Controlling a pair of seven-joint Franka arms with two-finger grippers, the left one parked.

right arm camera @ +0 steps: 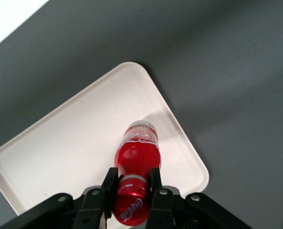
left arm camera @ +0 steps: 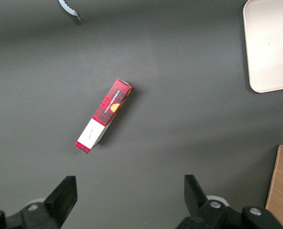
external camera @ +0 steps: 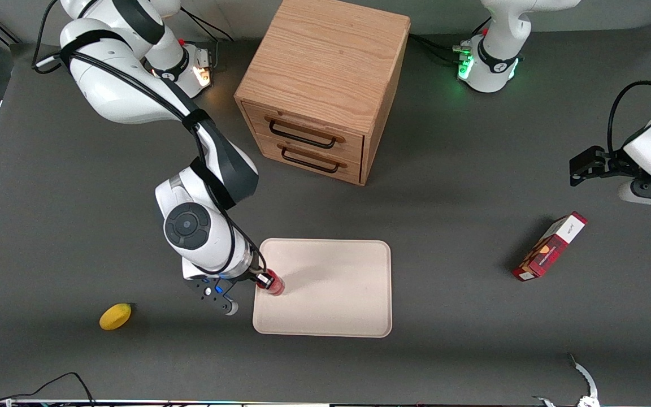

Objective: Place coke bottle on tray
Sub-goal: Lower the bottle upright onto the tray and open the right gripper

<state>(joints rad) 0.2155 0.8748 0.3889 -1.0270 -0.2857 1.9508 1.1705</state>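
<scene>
Nearest the front camera lies a yellow lemon (external camera: 115, 316) on the grey counter (external camera: 461, 316), toward the working arm's end. Just beside it, the end effector (external camera: 261, 277) is clamped on the coke bottle (right arm camera: 135, 183), fingers (right arm camera: 109, 183) pinching its red cap. It hangs over the cream tray (right arm camera: 60, 152) at the rim nearest the working arm. I judge the bottle should travel further over the tray, come down upright until its base touches, then be released gently so it does not tip.
</scene>
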